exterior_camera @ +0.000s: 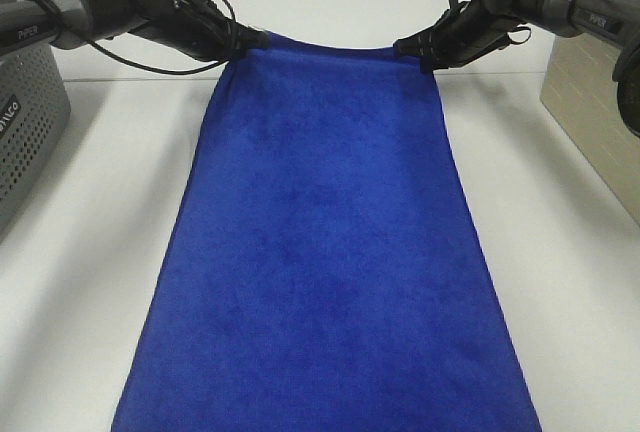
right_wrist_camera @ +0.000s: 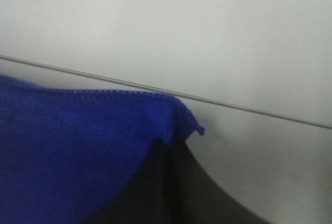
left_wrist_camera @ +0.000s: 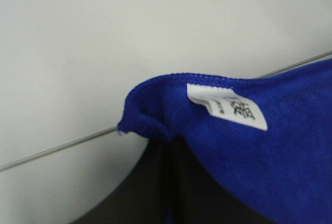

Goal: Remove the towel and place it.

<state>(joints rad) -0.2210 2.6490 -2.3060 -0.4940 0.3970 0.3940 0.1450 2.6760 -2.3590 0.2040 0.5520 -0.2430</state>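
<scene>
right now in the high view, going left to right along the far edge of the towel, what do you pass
grey perforated box → left gripper, shut on the towel's far left corner → towel → right gripper, shut on the far right corner → beige box

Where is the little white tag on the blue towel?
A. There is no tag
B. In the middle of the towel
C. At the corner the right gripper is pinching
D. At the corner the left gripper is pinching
D: the left wrist view shows the white tag sewn at the towel corner held by the left gripper; the right gripper pinches a corner showing none.
</scene>
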